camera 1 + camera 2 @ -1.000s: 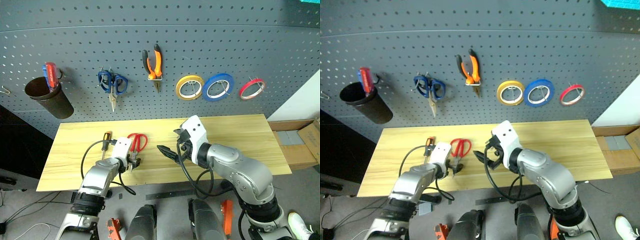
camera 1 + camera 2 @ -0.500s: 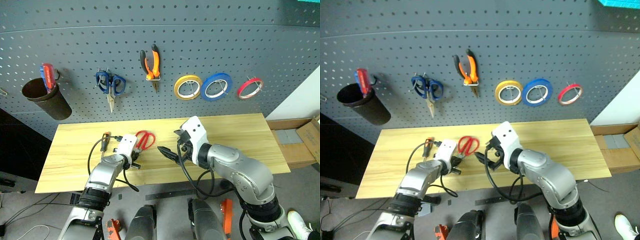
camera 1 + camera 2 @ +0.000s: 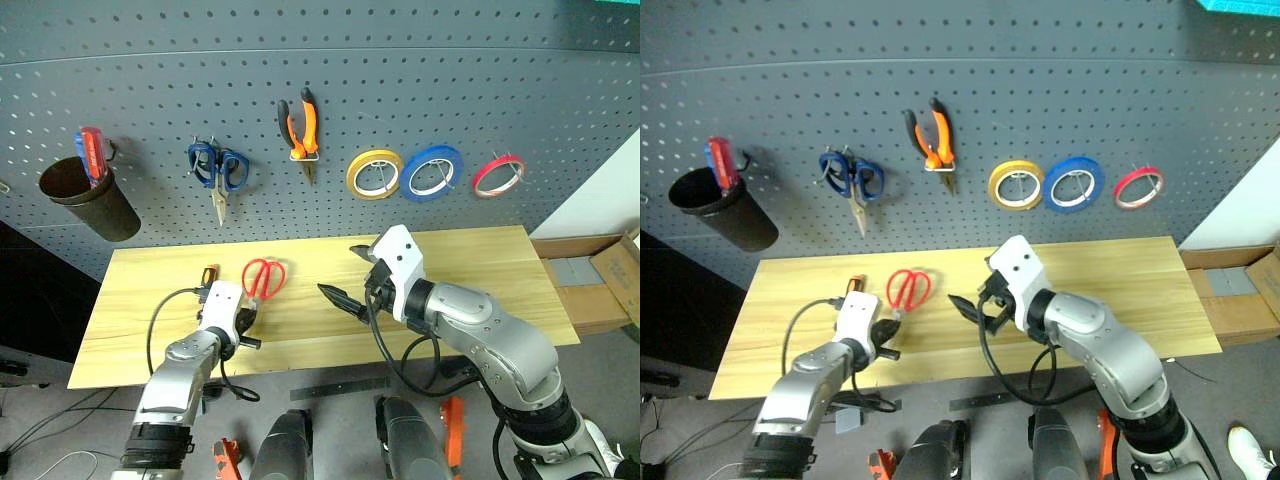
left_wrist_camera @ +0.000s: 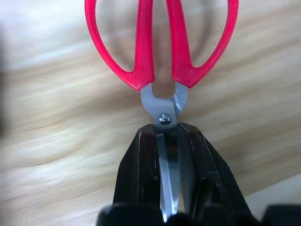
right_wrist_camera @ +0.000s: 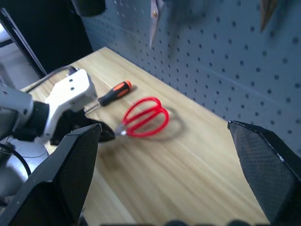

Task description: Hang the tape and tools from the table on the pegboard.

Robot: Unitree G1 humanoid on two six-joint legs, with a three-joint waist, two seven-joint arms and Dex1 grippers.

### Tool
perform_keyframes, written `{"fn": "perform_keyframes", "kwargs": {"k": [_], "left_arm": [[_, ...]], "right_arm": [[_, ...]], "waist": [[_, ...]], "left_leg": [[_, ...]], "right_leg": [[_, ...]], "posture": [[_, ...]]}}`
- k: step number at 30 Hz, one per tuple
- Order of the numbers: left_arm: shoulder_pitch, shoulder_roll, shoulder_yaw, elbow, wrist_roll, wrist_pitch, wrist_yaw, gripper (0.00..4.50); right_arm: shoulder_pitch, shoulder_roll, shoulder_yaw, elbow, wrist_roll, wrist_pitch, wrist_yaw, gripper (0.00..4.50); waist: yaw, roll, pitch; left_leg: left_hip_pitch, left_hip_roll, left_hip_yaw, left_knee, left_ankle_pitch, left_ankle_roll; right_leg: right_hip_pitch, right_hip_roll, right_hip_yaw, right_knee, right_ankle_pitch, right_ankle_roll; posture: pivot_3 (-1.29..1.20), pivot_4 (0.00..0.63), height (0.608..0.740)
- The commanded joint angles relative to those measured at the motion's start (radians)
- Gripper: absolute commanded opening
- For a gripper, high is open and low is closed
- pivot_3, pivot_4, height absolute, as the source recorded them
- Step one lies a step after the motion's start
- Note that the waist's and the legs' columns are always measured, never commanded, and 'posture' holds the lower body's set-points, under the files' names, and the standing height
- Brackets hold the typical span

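Two tools are left on the table [image 3: 470, 262]: the red scissors [image 3: 262, 277] and the screwdriver [image 3: 208, 277]. The pliers [image 3: 303, 128] and the red tape [image 3: 498, 174] hang on the pegboard [image 3: 400, 80] above the table, near the yellow tape [image 3: 375, 173], the blue tape [image 3: 432, 171] and the blue scissors [image 3: 217, 168].

The left gripper [image 4: 170, 136] is pinching the red scissors by the metal blades, just under the little screw. The red loops point away from it, toward the pegboard. The screwdriver lies just beside the scissors, on the side nearer the dark cup [image 3: 88, 196]. The right gripper [image 3: 345, 298] is spread wide and holds nothing. It floats over the table, near the scissors, on the side away from the cup.

What could go wrong? The blades are thin and smooth, so I think the scissors could slip or swing in the pinch when they go up. Then the loops might miss a hook and the scissors could fall on the table. The loops could also bump the screwdriver and roll it. The other arm is close, so the two could knock together on the way to the pegboard.
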Motion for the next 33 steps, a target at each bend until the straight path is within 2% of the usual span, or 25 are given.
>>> {"fn": "perform_keyframes", "kwargs": {"k": [1, 5, 11, 24, 33], "left_arm": [[0.069, -0.016, 0.092, -0.137, -0.038, -0.196, 0.002, 0.24], [0.149, 0.003, 0.125, -0.275, -0.043, -0.352, -0.039, 0.24], [0.223, -0.005, 0.161, -0.404, -0.043, -0.395, -0.015, 0.24], [0.156, 0.012, 0.181, -0.443, -0.02, -0.452, 0.016, 0.24], [0.23, 0.004, 0.155, -0.526, 0.02, -0.48, 0.024, 0.24]], "right_arm": [[-0.005, -0.05, -0.022, -0.076, -0.007, -0.114, 0.07, 4.5], [-0.035, -0.056, -0.097, -0.085, 0.043, -0.16, 0.108, 4.5], [-0.067, -0.055, -0.132, -0.069, 0.056, -0.248, 0.145, 4.5], [-0.102, -0.028, -0.164, 0.039, -0.03, -0.375, 0.097, 4.5], [-0.088, -0.038, -0.175, 0.043, -0.031, -0.394, 0.109, 4.5]], "waist": [[0.001, 0.0, 0.0], [0.002, 0.0, 0.0], [0.003, 0.0, 0.0], [0.008, 0.0, 0.0], [0.008, 0.0, 0.0]], "left_leg": [[0.0, 0.0, 0.0, 0.0, 0.0, 0.0], [-0.001, 0.002, 0.001, -0.001, -0.001, 0.001], [-0.001, 0.003, 0.002, -0.001, -0.003, 0.003], [-0.001, 0.002, 0.003, -0.001, -0.003, 0.003], [-0.001, 0.002, 0.003, -0.001, -0.004, 0.003]], "right_leg": [[0.0, 0.0, 0.0, -0.001, 0.0, 0.0], [0.001, 0.0, -0.002, -0.007, 0.0, 0.0], [0.002, 0.0, -0.001, -0.01, 0.001, 0.0], [0.002, 0.001, -0.001, -0.009, 0.001, 0.0], [0.002, 0.001, -0.001, -0.009, 0.001, 0.0]], "posture": [[-0.08, 0.261, 0.74], [-0.07, 0.259, 0.74], [-0.05, 0.246, 0.74], [-0.04, 0.226, 0.74], [-0.04, 0.223, 0.74]]}}
